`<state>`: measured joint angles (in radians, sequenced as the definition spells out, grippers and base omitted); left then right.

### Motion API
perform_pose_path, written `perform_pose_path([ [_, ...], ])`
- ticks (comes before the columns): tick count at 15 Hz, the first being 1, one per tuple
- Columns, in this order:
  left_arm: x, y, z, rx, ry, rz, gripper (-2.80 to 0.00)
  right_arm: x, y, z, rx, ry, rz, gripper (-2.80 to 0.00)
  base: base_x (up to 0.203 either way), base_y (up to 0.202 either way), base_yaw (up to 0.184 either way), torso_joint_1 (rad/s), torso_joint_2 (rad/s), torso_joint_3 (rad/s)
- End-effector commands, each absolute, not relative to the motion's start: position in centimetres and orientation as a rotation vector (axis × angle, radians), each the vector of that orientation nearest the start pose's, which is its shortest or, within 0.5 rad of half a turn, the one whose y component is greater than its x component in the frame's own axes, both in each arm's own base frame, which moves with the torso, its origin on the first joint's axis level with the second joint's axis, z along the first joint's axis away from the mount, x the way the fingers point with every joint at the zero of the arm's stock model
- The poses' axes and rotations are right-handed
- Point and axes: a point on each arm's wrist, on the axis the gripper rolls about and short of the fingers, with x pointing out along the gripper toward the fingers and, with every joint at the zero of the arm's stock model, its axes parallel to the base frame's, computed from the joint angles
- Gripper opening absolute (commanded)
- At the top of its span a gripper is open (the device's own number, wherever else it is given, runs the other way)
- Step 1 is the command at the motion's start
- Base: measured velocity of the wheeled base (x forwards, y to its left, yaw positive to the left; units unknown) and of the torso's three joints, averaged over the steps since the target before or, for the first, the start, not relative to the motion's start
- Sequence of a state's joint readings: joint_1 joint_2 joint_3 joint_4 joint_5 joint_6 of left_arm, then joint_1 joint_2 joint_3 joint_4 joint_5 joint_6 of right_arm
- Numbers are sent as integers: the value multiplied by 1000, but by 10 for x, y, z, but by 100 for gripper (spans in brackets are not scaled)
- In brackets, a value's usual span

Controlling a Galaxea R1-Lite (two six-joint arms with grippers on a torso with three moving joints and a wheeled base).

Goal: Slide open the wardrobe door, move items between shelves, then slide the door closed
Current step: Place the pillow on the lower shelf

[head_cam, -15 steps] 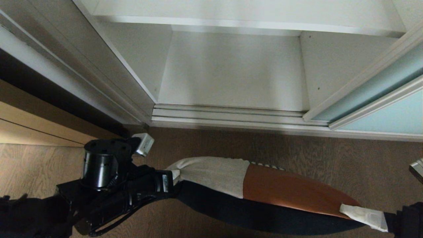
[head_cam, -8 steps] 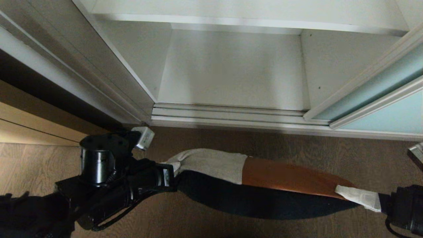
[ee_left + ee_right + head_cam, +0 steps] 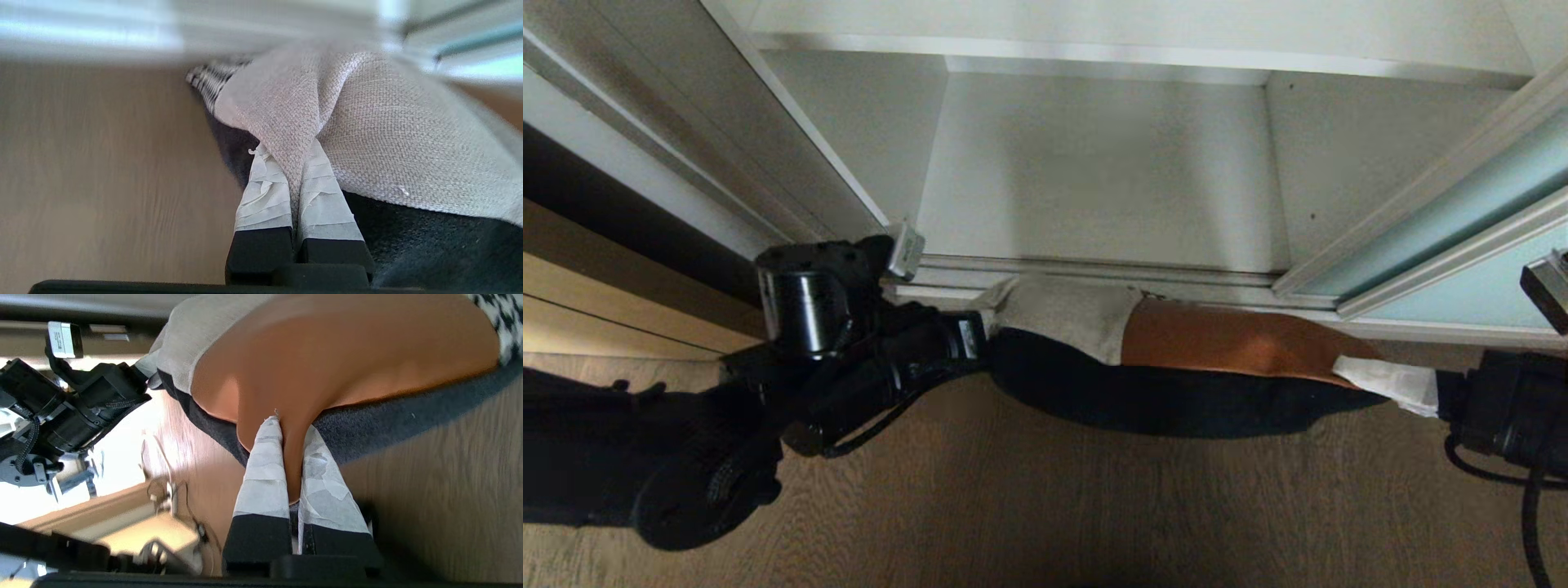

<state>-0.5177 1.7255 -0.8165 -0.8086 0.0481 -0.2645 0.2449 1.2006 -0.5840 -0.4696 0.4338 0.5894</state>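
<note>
1. Wardrobe: the bottom shelf (image 3: 1094,196) is a bare white board with white side walls, and a second shelf (image 3: 1127,33) sits above it. The sliding door (image 3: 1478,245), frosted aqua glass, stands pushed to the right, leaving the compartment open.
2. Floor (image 3: 1094,506): brown wood grain. A ridged metal track (image 3: 1094,273) runs along the wardrobe threshold.
3. Cushion (image 3: 1176,359): held off the floor, stretched lengthwise between the two grippers, its far edge over the track. Beige patch on the left, rust-brown patch on the right, black back facing down. The houndstooth band shows only in the wrist views.
4. Left arm: reaches in low from the left, forearm roughly level, camera block up by the door frame. Left gripper (image 3: 292,175): taped fingers pinched tight on the beige corner.
5. Right arm: enters from the right edge, pointing inward. Right gripper (image 3: 292,457): taped fingers clamped on the brown corner.
</note>
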Motion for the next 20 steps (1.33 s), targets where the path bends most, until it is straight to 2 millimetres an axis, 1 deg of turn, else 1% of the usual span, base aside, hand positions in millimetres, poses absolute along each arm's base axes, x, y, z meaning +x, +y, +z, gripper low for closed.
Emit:
perform_pose_path([
  [1,303,-170,201,-247,104,-461,-280,187,56,220,582,327,620,-280,0,0,0,0,0,0],
  [3,322,-179,211,-261,24,-467,-280,198,59,216,581,308,626,-280,0,0,0,0,0,0],
  [5,335,-182,227,-277,-60,-470,-280,202,60,222,576,262,645,-280,0,0,0,0,0,0],
  [7,343,-185,248,-294,-136,-479,-280,201,62,229,572,242,678,-280,0,0,0,0,0,0],
  [10,353,-190,273,-317,-229,-490,-280,203,63,237,568,225,721,-280,0,0,0,0,0,0],
  [13,369,-197,287,-327,-289,-499,-280,215,63,248,564,189,716,-280,0,0,0,0,0,0],
  [14,374,-199,290,-329,-308,-500,-280,218,60,249,566,183,701,-280,0,0,0,0,0,0],
  [15,381,-201,286,-326,-309,-500,-280,223,60,248,566,189,697,-280,0,0,0,0,0,0],
  [16,394,-200,275,-318,-296,-494,-280,233,61,242,569,205,690,-280,0,0,0,0,0,0],
  [17,407,-197,259,-306,-272,-486,-280,244,62,234,573,221,680,-280,0,0,0,0,0,0],
  [18,421,-195,240,-297,-248,-474,-280,256,64,222,577,239,672,-280,0,0,0,0,0,0],
  [20,448,-188,195,-286,-229,-445,-280,279,68,191,584,282,657,-280,0,0,0,0,0,0],
])
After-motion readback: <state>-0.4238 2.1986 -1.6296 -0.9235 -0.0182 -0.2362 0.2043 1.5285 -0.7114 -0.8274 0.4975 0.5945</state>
